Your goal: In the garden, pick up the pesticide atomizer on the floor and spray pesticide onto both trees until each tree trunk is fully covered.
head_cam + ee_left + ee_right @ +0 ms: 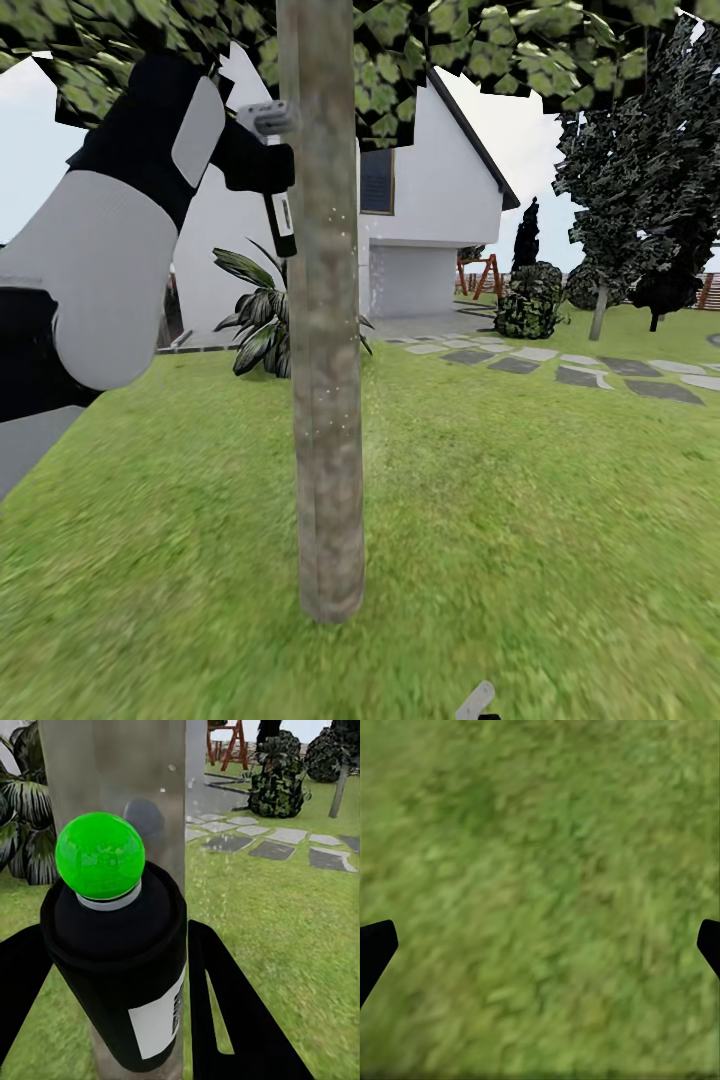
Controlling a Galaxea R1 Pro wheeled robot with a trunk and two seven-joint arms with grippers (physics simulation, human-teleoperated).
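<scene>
Left end effector [112, 1020]: clamped on pesticide atomizer [112, 967] (green dot on top), raised just beside tree trunk [322, 330]. Pickup done; spraying apparently underway, coverage unclear, second tree outstanding. Right end effector [540, 945]: spread wide over lawn [540, 832].

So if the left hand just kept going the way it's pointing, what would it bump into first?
Most likely the tree trunk: the left hand, holding the sprayer, points straight at it, close in front. Exact gap is hard to judge.
</scene>
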